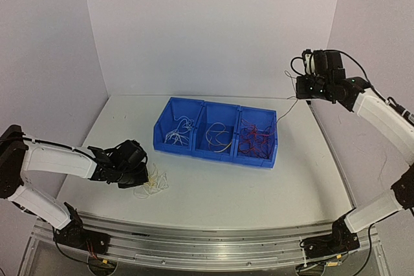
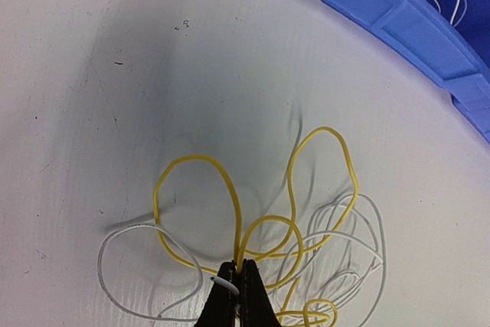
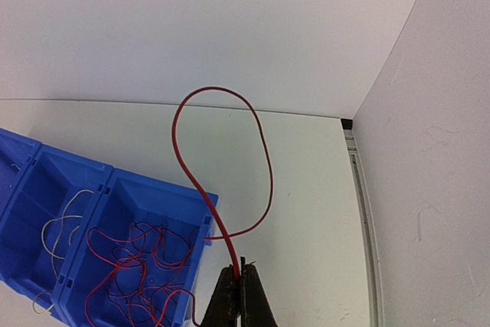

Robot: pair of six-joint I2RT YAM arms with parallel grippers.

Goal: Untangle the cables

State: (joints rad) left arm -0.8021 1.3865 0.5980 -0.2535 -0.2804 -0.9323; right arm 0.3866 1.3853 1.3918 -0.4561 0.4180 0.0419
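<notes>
Left gripper (image 2: 237, 272) found pinched shut on the yellow-and-white tangle (image 2: 193, 158) near the table's (image 1: 259, 192) front-left edge, apparently anchoring it, while the right gripper (image 3: 239, 281) clamps a red wire (image 3: 216, 89) lifted beyond the blue bin's (image 1: 213, 152) right end, presumably for colour sorting.

In the left wrist view the tangle (image 2: 321, 235) of yellow and white cables runs off the bottom edge, and the bin (image 2: 413, 28) is cut by the upper right corner. In the right wrist view the bin leaves the frame at lower left (two compartments show), and the red cable (image 3: 219, 89) vanishes at its end between the fingers (image 3: 224, 304). From above, that cable is thin but can be traced down to the bin.
</notes>
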